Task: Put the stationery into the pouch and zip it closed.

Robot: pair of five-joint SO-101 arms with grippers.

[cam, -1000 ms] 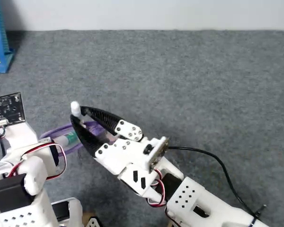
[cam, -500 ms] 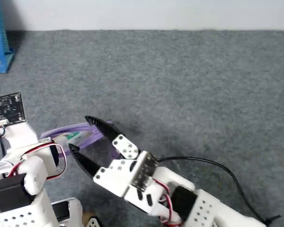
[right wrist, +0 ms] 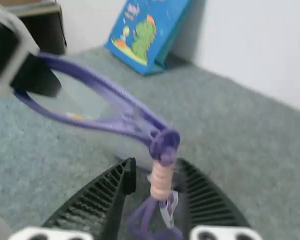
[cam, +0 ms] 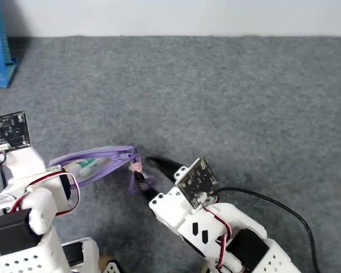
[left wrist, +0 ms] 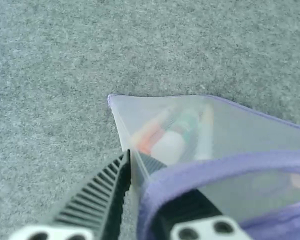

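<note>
At the near left of the table, the pouch (cam: pixel 96 159) lies with its zip line running roughly crosswise, from the left arm toward the right arm. The stationery (left wrist: pixel 165 137) is inside it, visible through the clear wall as a cluster of pen-like items.

**Left gripper (left wrist: pixel 132 170).** It is clamped on the pouch, with the clear wall pinched between the jaws just below the purple rim. This end serves as the anchor.

**Right gripper (right wrist: pixel 156 165).** The jaws stand apart, one on each side of the zip pull (right wrist: pixel 161 180), which hangs from the slider as a bead on a purple cord. A gap appears on both sides of the bead, so the pull is probably bracketed rather than pinched. The blurred wrist view leaves this uncertain.

**Governing relation.** The slider sits at the pouch end farthest from the left gripper and directly in front of the right gripper. From the slider, the two purple rims spread apart toward the left arm, so the mouth is open along its length.

**Next step, as judged.**
1. Close the right jaws on the pull.
2. Draw the slider along the zip axis toward the held end.

Off-axis pulling risks tilting the slider or dragging the pouch.
</note>
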